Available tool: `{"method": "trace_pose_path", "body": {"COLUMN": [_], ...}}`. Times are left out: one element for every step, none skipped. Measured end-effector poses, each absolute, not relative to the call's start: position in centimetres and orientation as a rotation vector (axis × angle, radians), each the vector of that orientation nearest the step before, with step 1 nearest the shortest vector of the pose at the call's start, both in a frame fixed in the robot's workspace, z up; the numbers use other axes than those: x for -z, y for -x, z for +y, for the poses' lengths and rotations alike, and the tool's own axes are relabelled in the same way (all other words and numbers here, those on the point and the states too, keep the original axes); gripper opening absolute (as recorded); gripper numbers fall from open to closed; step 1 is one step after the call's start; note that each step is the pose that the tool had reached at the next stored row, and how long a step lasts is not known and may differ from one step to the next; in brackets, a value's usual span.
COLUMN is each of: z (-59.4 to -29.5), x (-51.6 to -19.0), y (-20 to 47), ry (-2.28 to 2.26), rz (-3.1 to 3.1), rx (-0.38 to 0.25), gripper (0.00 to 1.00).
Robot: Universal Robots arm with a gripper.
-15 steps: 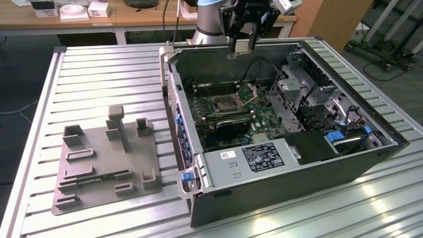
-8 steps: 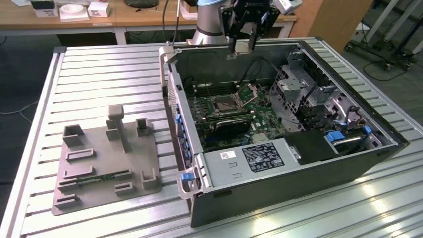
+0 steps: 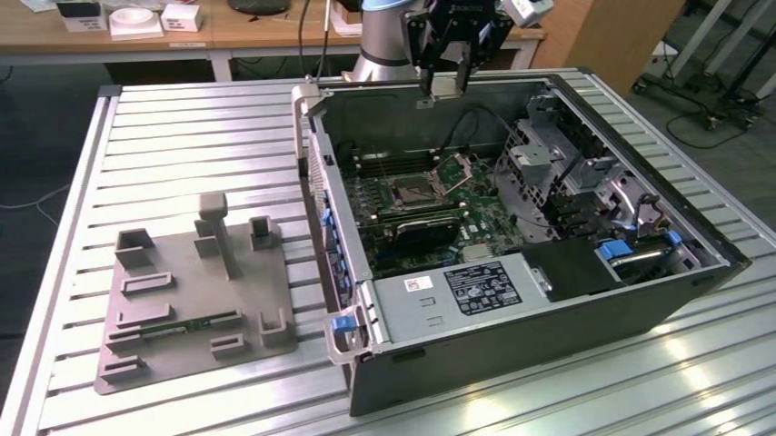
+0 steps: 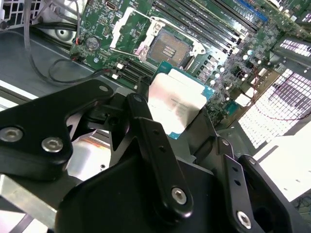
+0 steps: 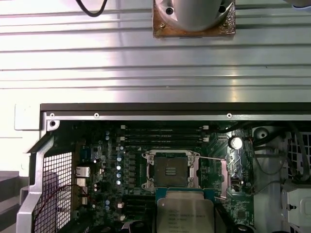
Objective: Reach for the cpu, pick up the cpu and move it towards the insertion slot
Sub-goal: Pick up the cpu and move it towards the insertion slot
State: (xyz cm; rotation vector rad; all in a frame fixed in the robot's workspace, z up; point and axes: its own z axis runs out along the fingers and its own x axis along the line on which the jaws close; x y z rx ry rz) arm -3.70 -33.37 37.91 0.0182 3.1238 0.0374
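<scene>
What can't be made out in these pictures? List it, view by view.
- First wrist view: the flat square silvery-grey cpu is cut off by the picture's edge.
- Second wrist view: the cpu's near side is hidden behind the black gripper, whose fingers clamp it.
- Exterior view: the pins of the square silver-framed insertion slot are too small to tell.

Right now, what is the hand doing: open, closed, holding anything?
Hand: closed on the cpu, held above the open insertion slot.

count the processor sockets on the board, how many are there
1 in the exterior view: an open insertion slot below the gripper holding the cpu. More may be hidden.
</scene>
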Motion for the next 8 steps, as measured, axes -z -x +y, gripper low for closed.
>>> {"method": "trace_pose_path", "body": {"z": [-33.36,-33.36,-33.36,-33.36,-33.37,-33.37,-33.37,-33.37], "x": [-37.91,-37.92,-37.91,-37.92,-37.91,-37.91,-37.91,-37.91], "y": [3.74,3.8,3.85,3.85,3.88,3.9,3.91,3.91], "ry": [-0.037,-0.045,-0.046,-0.046,-0.046,-0.046,-0.046,-0.046], "rz": [3.124,3.123,3.123,3.123,3.123,3.123,3.123,3.123], "rx": [-0.037,-0.037,-0.037,-0.037,-0.037,-0.037,-0.037,-0.037], "gripper": [0.55,0.55,0.55,0.55,0.55,0.55,0.55,0.55]}}
